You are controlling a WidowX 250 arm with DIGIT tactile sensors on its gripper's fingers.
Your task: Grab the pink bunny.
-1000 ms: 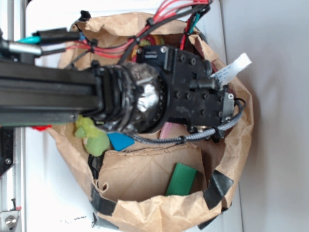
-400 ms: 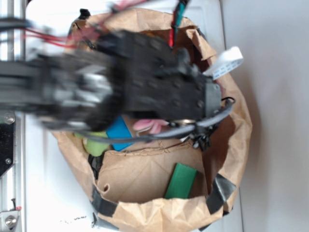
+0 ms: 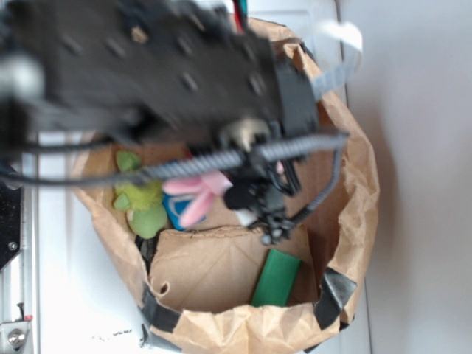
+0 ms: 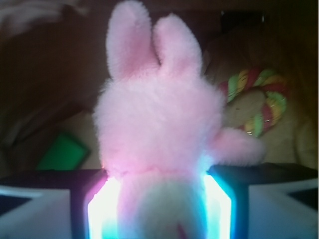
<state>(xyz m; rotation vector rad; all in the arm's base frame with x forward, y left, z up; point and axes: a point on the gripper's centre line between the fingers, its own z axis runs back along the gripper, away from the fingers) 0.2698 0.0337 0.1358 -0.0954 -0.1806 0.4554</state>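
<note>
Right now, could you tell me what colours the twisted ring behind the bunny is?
The ring is striped yellow, green and red, clearest in the wrist view.

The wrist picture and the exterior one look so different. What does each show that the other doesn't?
Only the wrist view shows the end effector shut on the pink bunny, its lit pads against the plush, and a striped rope ring behind it. Only the exterior view shows the brown paper bag, a yellow-green plush toy and the blurred arm above. Both show the bunny's pink ears and the green block.
</note>
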